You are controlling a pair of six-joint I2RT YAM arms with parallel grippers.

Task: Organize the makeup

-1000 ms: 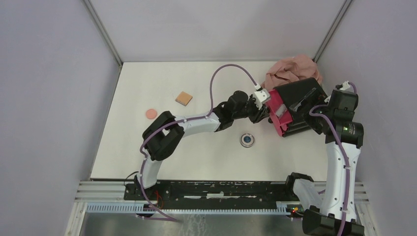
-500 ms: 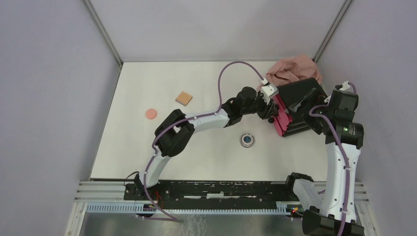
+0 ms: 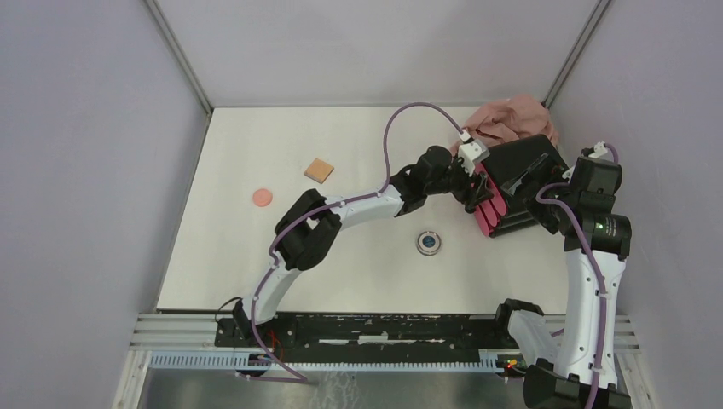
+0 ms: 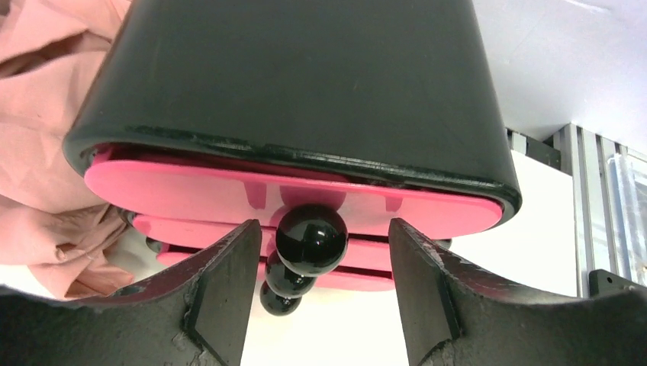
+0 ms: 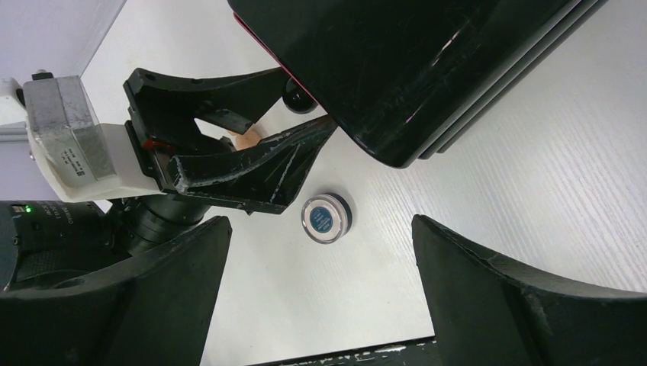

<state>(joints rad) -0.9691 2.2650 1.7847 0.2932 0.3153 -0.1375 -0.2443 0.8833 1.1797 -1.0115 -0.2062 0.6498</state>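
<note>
The black box [image 3: 522, 170] lies at the right with its magenta drawers [image 3: 488, 210] facing left. My left gripper [image 3: 477, 189] is open at the drawer fronts. In the left wrist view its jaws [image 4: 324, 232] straddle the top black knob [image 4: 311, 238] with gaps on both sides. My right gripper [image 3: 546, 200] is open and empty over the box's near right side. The round silver compact [image 3: 429, 243] lies in front of the box and also shows in the right wrist view [image 5: 326, 216]. The tan square pad [image 3: 319, 170] and the salmon puff [image 3: 262, 198] lie far left. The sponges and the vial are hidden.
The pinkish-beige cloth [image 3: 510, 119] is bunched in the back right corner behind the box. Grey walls close in the table on three sides. A metal rail [image 3: 367, 328] runs along the near edge by the arm bases.
My left gripper moved right against the box. The magenta drawer that stuck out has slid in and now sits level with the other fronts. The right arm barely moved.
</note>
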